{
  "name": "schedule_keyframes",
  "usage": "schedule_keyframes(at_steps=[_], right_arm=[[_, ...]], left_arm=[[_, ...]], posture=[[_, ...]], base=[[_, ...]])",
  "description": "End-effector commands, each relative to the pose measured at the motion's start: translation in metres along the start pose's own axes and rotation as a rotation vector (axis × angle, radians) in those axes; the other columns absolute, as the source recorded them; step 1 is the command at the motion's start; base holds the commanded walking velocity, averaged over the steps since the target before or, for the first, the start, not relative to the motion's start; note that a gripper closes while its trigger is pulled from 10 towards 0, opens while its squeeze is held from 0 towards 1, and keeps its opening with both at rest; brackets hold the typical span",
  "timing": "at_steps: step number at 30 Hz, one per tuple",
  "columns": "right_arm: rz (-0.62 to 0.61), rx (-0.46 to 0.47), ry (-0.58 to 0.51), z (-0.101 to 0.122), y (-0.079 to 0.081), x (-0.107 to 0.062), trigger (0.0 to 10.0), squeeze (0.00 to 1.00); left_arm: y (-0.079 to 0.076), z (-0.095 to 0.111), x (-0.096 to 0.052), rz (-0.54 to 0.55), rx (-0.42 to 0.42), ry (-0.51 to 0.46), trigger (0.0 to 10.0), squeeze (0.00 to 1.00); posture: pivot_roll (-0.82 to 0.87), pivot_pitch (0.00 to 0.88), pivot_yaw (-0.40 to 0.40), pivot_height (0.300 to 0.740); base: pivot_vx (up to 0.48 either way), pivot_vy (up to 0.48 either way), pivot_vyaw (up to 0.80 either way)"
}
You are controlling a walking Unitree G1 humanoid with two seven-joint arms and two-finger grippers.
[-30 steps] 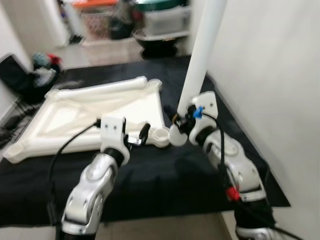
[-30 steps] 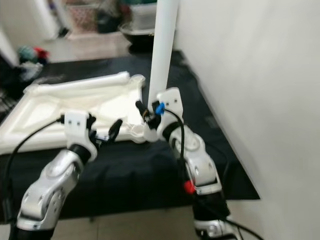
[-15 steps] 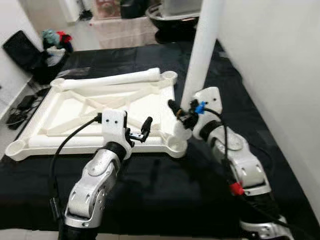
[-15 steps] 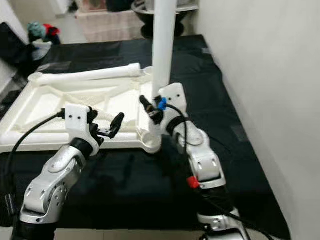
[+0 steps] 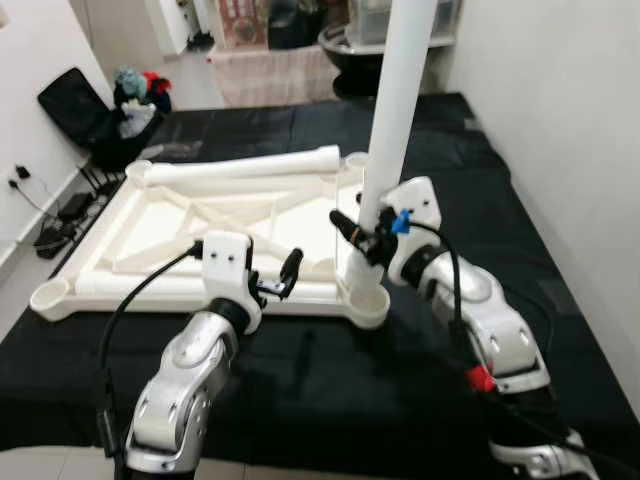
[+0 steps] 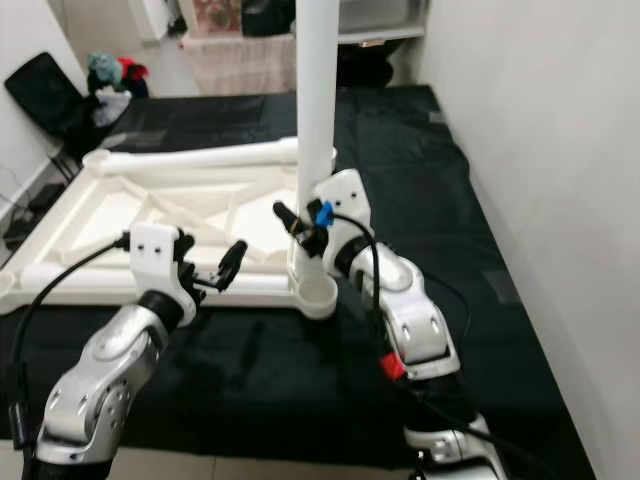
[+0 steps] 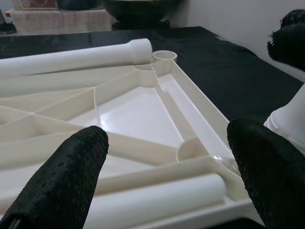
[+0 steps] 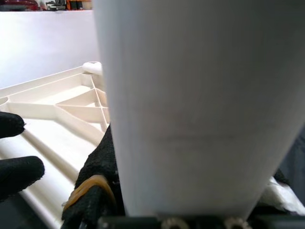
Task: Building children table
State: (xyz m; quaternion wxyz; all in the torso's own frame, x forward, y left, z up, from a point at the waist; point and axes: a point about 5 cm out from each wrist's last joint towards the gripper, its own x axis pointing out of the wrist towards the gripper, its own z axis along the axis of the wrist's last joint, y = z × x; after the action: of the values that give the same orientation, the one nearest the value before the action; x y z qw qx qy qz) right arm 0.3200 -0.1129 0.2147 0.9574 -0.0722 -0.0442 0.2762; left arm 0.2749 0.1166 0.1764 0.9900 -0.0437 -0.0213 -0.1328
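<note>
Standing upright over the near right corner socket (image 5: 368,300) of the upturned white tabletop (image 5: 215,225), the table leg (image 5: 393,110) is clamped in the right gripper (image 5: 362,232). The left gripper (image 5: 278,280) hovers spread wide over the near rail. Black mat (image 5: 330,380) surrounds the tabletop; a white wall (image 5: 560,130) stands close on the right. The leg's foot is in view, held in the air and not seated.

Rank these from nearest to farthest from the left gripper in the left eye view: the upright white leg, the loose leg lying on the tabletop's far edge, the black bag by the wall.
1. Upright white leg, to the left gripper's right, held by the right gripper.
2. Loose leg, lying along the far edge of the upturned tabletop.
3. Black bag, far left by the wall.
</note>
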Motion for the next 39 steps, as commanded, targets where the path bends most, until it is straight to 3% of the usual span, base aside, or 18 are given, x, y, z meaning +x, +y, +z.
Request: schedule_keyframes(at_steps=[1, 6, 8, 9, 15, 21, 22, 31, 39], right_arm=[[0.039, 0.002, -0.019, 0.005, 0.006, 0.001, 10.0, 0.00], [0.081, -0.030, -0.006, 0.009, 0.002, 0.002, 10.0, 0.00], [0.095, -0.046, -0.002, 0.010, 0.000, 0.001, 10.0, 0.00], [0.101, -0.054, 0.001, 0.011, -0.002, 0.002, 10.0, 0.00], [0.114, -0.079, 0.002, 0.018, -0.015, 0.007, 10.0, 0.00], [0.115, -0.093, -0.003, 0.022, -0.019, 0.011, 10.0, 0.00], [0.123, -0.095, -0.009, 0.024, -0.018, 0.013, 10.0, 0.00], [0.148, -0.090, -0.014, 0.026, -0.020, 0.016, 10.0, 0.00], [0.245, -0.066, -0.004, 0.029, -0.016, 0.018, 10.0, 0.00]], left_arm=[[0.003, -0.005, -0.003, 0.011, 0.019, 0.033, 10.0, 0.00], [0.006, -0.017, -0.019, 0.003, 0.019, 0.090, 10.0, 0.00], [0.007, -0.019, -0.026, -0.004, 0.000, 0.093, 10.0, 0.05], [0.007, -0.019, -0.032, -0.013, -0.006, 0.088, 10.0, 1.00], [-0.002, -0.022, -0.059, -0.110, 0.034, 0.081, 10.0, 1.00], [-0.007, -0.025, -0.065, -0.139, 0.082, 0.099, 10.0, 1.00], [-0.007, -0.023, -0.063, -0.123, 0.086, 0.083, 0.0, 0.00], [-0.005, -0.019, -0.060, -0.097, 0.066, 0.049, 0.0, 0.00], [-0.007, -0.017, -0.058, -0.108, 0.064, 0.034, 0.0, 0.00]], posture=[[-0.07, 0.090, 0.041, 0.740], [-0.06, 0.104, 0.039, 0.740], [-0.06, 0.108, 0.038, 0.740], [-0.06, 0.109, 0.035, 0.740], [-0.04, 0.107, 0.029, 0.740], [-0.04, 0.104, 0.028, 0.740], [-0.04, 0.107, 0.028, 0.740], [-0.05, 0.106, 0.026, 0.740], [-0.04, 0.112, 0.021, 0.740]], base=[[0.000, 0.000, 0.00], [0.000, 0.000, 0.00], [0.000, 0.000, 0.00], [0.000, 0.000, 0.00], [0.000, 0.000, 0.00], [0.000, 0.000, 0.00], [0.000, 0.000, 0.00], [0.000, 0.000, 0.00], [0.000, 0.000, 0.00]])
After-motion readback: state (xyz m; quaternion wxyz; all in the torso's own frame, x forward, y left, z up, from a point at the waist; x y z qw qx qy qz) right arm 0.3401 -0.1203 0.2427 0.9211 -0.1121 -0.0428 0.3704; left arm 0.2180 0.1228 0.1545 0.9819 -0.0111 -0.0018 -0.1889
